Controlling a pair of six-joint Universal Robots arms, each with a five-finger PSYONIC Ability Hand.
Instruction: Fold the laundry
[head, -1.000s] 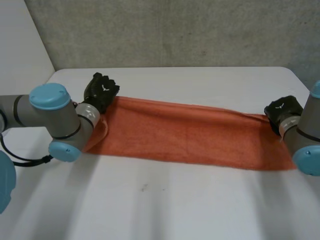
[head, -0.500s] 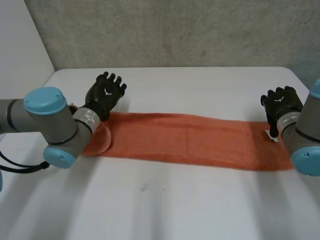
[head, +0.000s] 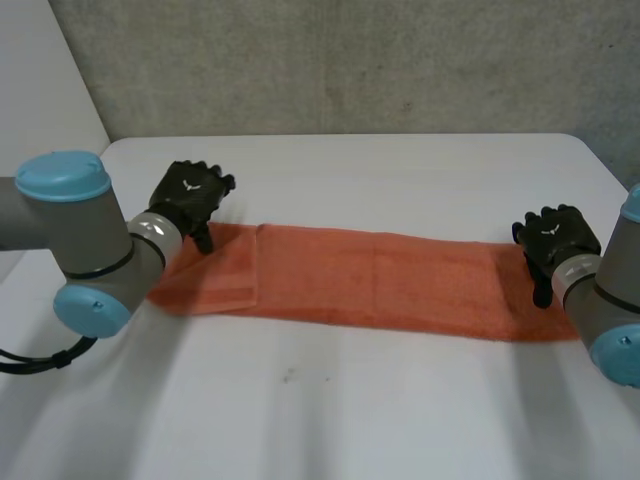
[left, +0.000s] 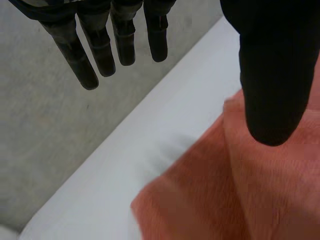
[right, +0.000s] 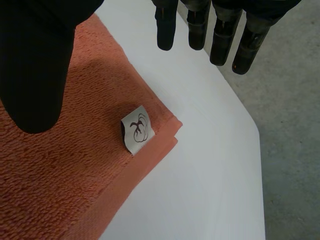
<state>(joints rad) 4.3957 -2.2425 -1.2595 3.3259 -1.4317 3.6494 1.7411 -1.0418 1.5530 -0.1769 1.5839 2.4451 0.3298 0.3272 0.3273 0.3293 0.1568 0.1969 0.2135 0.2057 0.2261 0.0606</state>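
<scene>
An orange towel (head: 380, 283) lies flat in a long narrow strip across the white table (head: 400, 170). Its left end is doubled over in a small flap (head: 215, 275). My left hand (head: 188, 195) hovers open just above that end's far corner, fingers (left: 102, 42) straight, thumb over the cloth (left: 235, 190), nothing held. My right hand (head: 553, 240) hangs open over the right end, fingers (right: 220, 30) spread above bare table. Under it the towel's corner (right: 75, 165) shows two layers and a white label (right: 136, 129).
The table's far edge meets a grey concrete wall (head: 350, 60). The table's right edge (right: 250, 150) drops to a grey floor close beside my right hand. Bare table lies in front of the towel (head: 330, 400).
Both hands have let go of the towel and opened. The near half now lies folded onto the far half, making a narrower strip. Both hands have drawn back slightly toward me.
</scene>
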